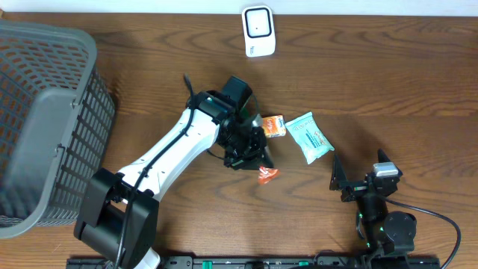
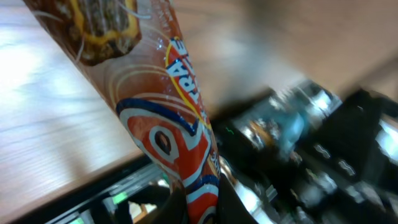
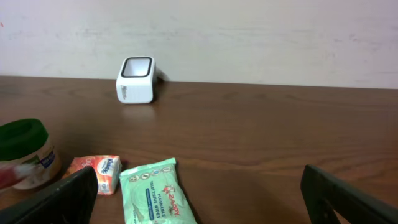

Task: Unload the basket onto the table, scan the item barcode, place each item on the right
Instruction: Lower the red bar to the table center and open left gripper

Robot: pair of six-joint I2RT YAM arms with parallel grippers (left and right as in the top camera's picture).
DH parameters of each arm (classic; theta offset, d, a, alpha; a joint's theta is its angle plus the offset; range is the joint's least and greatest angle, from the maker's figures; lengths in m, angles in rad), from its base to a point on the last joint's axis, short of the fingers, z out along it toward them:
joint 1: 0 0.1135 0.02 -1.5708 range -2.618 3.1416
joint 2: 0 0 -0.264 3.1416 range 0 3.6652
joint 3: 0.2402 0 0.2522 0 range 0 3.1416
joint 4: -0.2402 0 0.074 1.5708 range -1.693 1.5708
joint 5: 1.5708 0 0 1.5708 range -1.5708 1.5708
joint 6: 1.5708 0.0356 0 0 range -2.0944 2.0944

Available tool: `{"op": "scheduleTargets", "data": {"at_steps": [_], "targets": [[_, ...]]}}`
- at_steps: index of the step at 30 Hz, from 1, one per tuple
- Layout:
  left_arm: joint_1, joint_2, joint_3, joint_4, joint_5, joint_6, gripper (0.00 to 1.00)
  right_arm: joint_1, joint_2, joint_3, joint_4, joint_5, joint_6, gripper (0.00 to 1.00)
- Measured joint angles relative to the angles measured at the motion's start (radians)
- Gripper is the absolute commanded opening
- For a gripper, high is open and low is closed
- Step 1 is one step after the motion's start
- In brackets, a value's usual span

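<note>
Where the desk (image 1: 373, 75) meets its near edge, the right gripper (image 1: 360, 176) sits with fingers spread wide, holding nothing. Bare wood lies to its right and ahead. Mid-desk, the left gripper (image 1: 258, 161) is pressed together on one end of a snack wrapper (image 2: 180, 124), which is just near of the small orange packet (image 1: 274, 125).

The wrapper is glossy orange-red with a blue-and-white swirl and a printed picture of a snack at its far end. It hangs down from the fingers, creased. It doesn't touch the desk.

Beside the orange packet, the teal wipes pack (image 1: 310, 137) lies flat. The green-lidded jar (image 3: 22, 149) is to their left, partly under the arm. Open wood runs from there to the white scanner (image 1: 258, 31) at the far edge. A gray basket (image 1: 45, 112) fills the left edge.

Count: one wrapper, one packet, one wipes pack, one jar, one scanner, one basket, two arms.
</note>
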Motion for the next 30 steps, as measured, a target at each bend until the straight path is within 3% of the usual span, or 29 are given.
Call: {"op": "scheduleTargets", "data": {"at_steps": [7,12,15,23,30], "targets": [[0.0,0.0,0.0,0.124,0.218,0.123,0.08,0.0,0.0,0.0,0.0,0.0,0.0,0.99],[0.0,0.0,-0.005,0.145,0.282,0.306,0.08,0.0,0.0,0.0,0.0,0.0,0.0,0.99],[0.0,0.0,-0.054,0.264,0.331,0.417,0.07,0.0,0.0,0.0,0.0,0.0,0.0,0.99],[0.008,0.031,-0.266,0.58,0.437,0.47,0.08,0.0,0.0,0.0,0.001,0.0,0.0,0.99],[0.061,0.09,-0.33,0.616,0.528,0.492,0.08,0.0,0.0,0.0,0.0,0.0,0.0,0.99]]}}
